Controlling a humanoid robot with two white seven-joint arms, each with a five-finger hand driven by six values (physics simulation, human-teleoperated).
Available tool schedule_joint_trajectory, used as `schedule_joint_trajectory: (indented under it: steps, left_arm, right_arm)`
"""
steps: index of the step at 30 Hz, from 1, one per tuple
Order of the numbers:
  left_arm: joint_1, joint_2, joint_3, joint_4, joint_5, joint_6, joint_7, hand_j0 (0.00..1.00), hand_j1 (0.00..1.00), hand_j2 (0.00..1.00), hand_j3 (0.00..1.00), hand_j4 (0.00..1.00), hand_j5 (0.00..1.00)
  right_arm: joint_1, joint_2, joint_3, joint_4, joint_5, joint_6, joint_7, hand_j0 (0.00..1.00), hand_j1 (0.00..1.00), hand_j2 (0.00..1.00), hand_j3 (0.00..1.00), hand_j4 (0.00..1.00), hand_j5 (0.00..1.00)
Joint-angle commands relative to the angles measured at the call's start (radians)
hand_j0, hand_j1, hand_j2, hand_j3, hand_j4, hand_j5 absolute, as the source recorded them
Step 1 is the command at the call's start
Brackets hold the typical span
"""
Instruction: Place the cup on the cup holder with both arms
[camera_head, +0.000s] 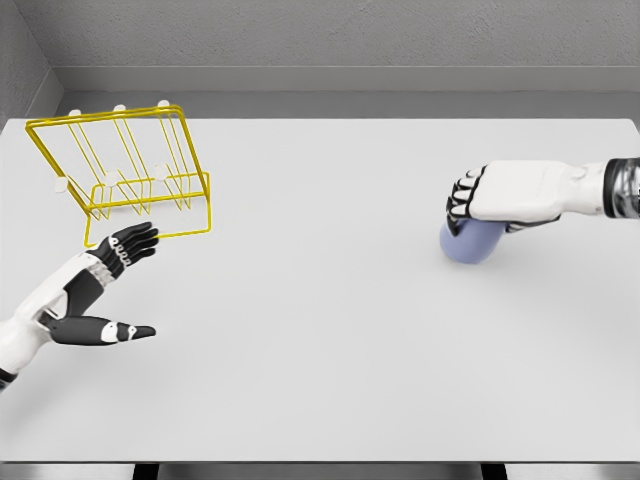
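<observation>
near the table's (320, 400) right edge we curl our right hand (505, 195) over the pale blue cup (472, 243), fingers wrapped on it. the yellow wire cup holder (125, 170) stands at the far left corner; our left hand (112, 275) hangs spread just before it.

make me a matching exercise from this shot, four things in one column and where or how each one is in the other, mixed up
Things
1. cup
2. cup holder
3. left hand
4. right hand

Places or states
A. yellow wire frame standing at the far left of the table
B. open, fingers spread, just in front of the rack, holding nothing
C. pale blue, on the table at the right, partly covered from above
D. white back with dark fingers, lying over the top of the blue thing

Pairs: 1-C, 2-A, 3-B, 4-D
</observation>
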Motion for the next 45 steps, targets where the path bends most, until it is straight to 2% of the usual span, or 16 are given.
schedule_joint_trajectory:
  steps: [1,4,10,23,32,38,41,45]
  left_arm:
    - [0.000,0.004,0.000,0.012,0.001,0.000,0.000,1.00,1.00,1.00,1.00,1.00,1.00]
    - [0.000,0.004,0.000,0.012,0.001,0.000,0.000,1.00,1.00,1.00,1.00,1.00,1.00]
    - [-0.002,0.017,-0.003,0.029,0.002,0.000,0.000,1.00,1.00,1.00,1.00,1.00,1.00]
    - [-0.002,0.017,-0.003,0.031,-0.001,0.000,0.000,1.00,1.00,1.00,1.00,1.00,1.00]
    - [-0.002,0.015,-0.003,0.039,-0.002,0.000,0.000,1.00,1.00,1.00,1.00,1.00,1.00]
    - [-0.002,0.011,-0.008,0.039,-0.010,0.000,0.000,1.00,1.00,1.00,1.00,1.00,1.00]
    - [-0.002,0.011,-0.006,0.039,-0.018,0.000,0.000,1.00,1.00,1.00,1.00,1.00,1.00]
    - [-0.002,0.009,-0.006,0.040,-0.018,0.000,0.000,1.00,1.00,1.00,1.00,1.00,1.00]
  right_arm:
    - [0.000,-0.004,-0.005,-0.074,-0.006,0.002,0.003,0.39,0.39,0.39,0.39,0.39,0.39]
    - [-0.008,-0.001,-0.005,-0.139,-0.006,0.002,0.030,0.39,0.39,0.39,0.39,0.39,0.39]
    - [-0.017,0.051,-0.005,-0.157,0.014,0.002,0.040,0.39,0.39,0.39,0.39,0.39,0.39]
    - [-0.041,0.246,0.004,-0.157,0.060,0.002,0.046,0.39,0.39,0.39,0.39,0.39,0.39]
    - [-0.029,0.316,0.017,-0.153,0.123,0.002,0.046,0.39,0.39,0.39,0.39,0.39,0.39]
    - [-0.028,0.370,0.072,-0.148,0.141,0.002,0.048,0.39,0.39,0.39,0.39,0.39,0.39]
    - [-0.029,0.399,0.084,-0.101,0.158,0.002,0.046,0.39,0.39,0.39,0.39,0.39,0.39]
    - [-0.031,0.422,0.084,-0.084,0.158,0.002,0.046,0.39,0.39,0.39,0.39,0.39,0.39]
